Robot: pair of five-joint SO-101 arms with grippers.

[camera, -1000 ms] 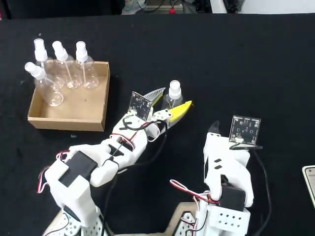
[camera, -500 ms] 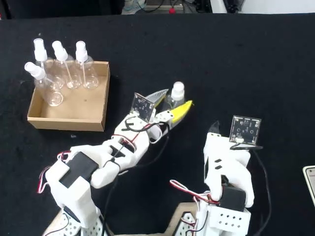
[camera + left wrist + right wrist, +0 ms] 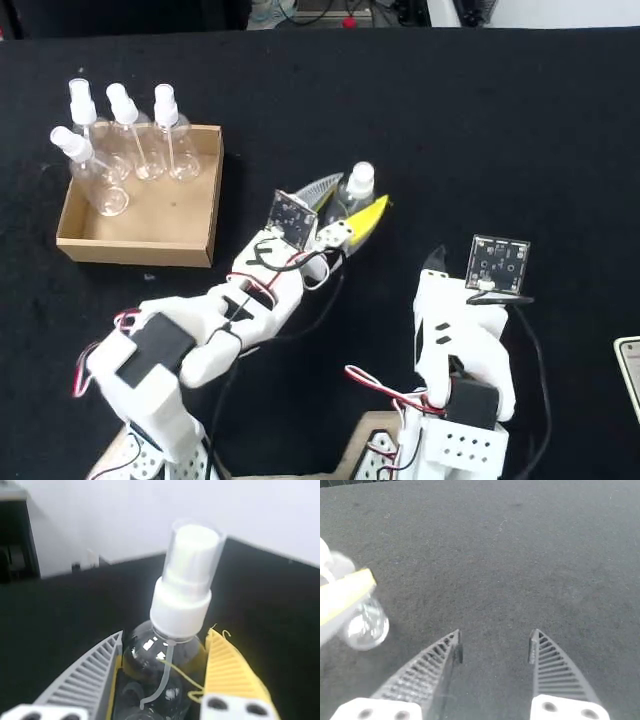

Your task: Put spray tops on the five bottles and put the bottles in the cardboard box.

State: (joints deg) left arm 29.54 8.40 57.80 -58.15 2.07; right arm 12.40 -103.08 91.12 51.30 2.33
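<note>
**Fifth bottle (image 3: 350,203) clamped in the left hand (image 3: 360,192); four bottles (image 3: 178,150) in the cardboard box (image 3: 140,248)**

Black bench (image 3: 520,120) covers nearly the whole high view. The left arm (image 3: 200,340) stretches from the lower left toward the centre. The right arm (image 3: 460,350) stands at the lower right, well apart from the box.

The cardboard box lies at the upper left of the high view. Three of the four bottles stand in a row against its far wall. One more (image 3: 95,175) leans at its left side. Each carries a white spray top, and these tops reach past the box's upper edge in the picture. The near half of the box floor is bare.

Just above the centre of the high view, the fifth bottle sits between the left hand's grey finger (image 3: 322,188) and yellow finger (image 3: 368,215). In the left wrist view both fingers press on the clear body (image 3: 165,655) from either side, so the hand is clenched on it. Its white spray top (image 3: 185,595), under a clear cap, rises above the fingertips. I cannot tell whether the bottle's base touches the bench.

The right hand (image 3: 496,635) is released, its two grey fingers spread over bare bench and grasping nothing. At the left edge of the right wrist view the fifth bottle's round base (image 3: 367,625) shows beside the yellow finger (image 3: 342,597).
</note>
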